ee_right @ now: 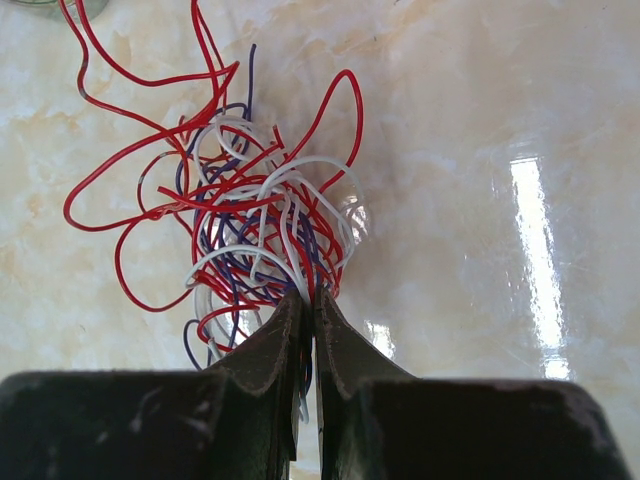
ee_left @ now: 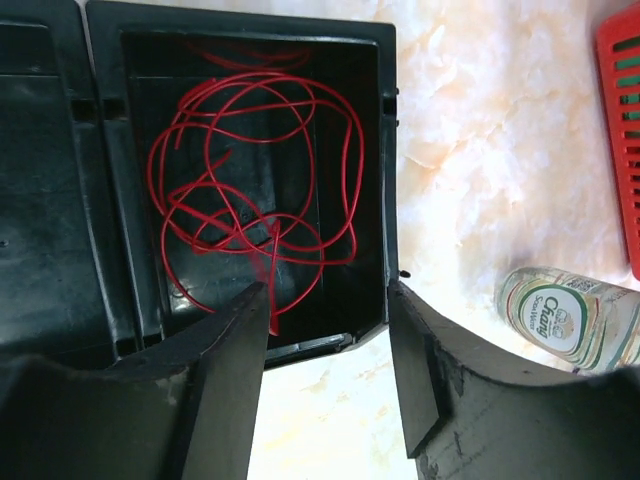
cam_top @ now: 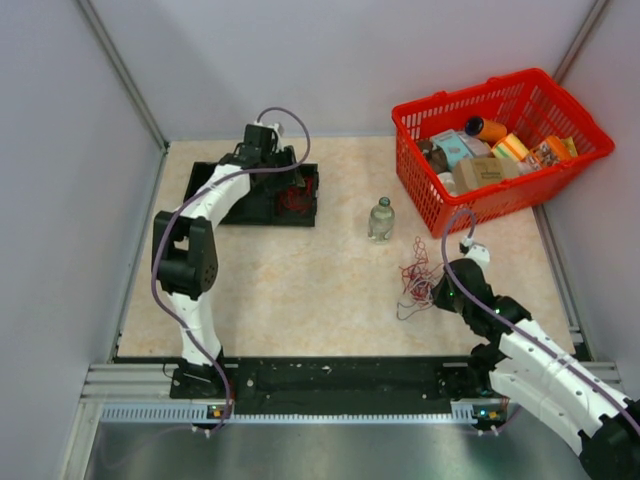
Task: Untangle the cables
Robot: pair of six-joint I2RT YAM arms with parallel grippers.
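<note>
- Here, the black bin [ee_left: 110, 200] sits near the table's [cam_top: 300, 300] far-left corner and one red basket [cam_top: 470, 205] at its far-right corner.
- Over the bin, the left gripper [ee_left: 328, 300] hovers with fingers partly apart, holding nothing; one red cable [ee_left: 250, 190] lies inside.
- Right of the table's middle, the right gripper [ee_right: 308, 298] pinches one red, white and blue tangle [ee_right: 260, 210], near one bottle [cam_top: 381, 220].

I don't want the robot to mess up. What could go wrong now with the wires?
1. The right gripper is shut on many strands of the tangled bunch at once, so pulling may tighten knots instead of freeing one cable.
2. The bottle stands close by; dragged loops could catch it and tip it.
3. The red cable in the black tray lies right by the open left gripper and might snag on it.
</note>
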